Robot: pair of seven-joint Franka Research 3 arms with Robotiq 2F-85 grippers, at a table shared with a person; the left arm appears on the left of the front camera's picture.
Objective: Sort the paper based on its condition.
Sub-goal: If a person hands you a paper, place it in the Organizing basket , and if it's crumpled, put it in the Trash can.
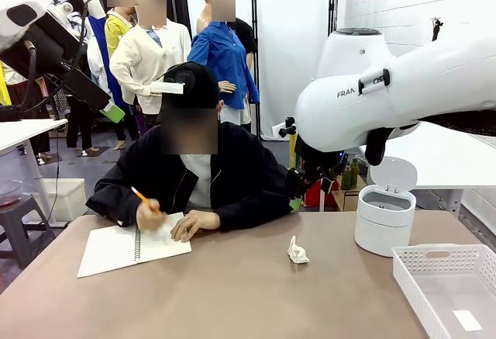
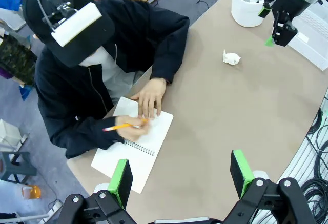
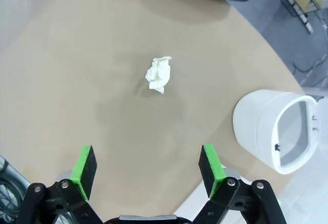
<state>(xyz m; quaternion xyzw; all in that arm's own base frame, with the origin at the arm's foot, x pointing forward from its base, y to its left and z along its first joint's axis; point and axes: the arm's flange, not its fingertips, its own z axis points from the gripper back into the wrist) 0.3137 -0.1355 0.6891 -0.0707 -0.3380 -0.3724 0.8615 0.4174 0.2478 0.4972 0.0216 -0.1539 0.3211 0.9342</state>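
One small crumpled white paper wad [image 1: 297, 250] lies on the brown table, right of centre; it is also seen in the left wrist view [image 2: 231, 58] and the right wrist view [image 3: 159, 74]. My right gripper [image 3: 147, 166] hangs open high above the table, with the wad ahead of its green pads and nothing between them. My left gripper [image 2: 181, 175] is open and empty too, held high over the near left of the table, above the notebook [image 2: 136, 149].
A person sits at the far side, writing with a pencil in a white spiral notebook [image 1: 132, 246]. A round white bin [image 1: 385, 219] with its lid up stands at the right. A white slotted basket [image 1: 453, 265] sits at the near right corner.
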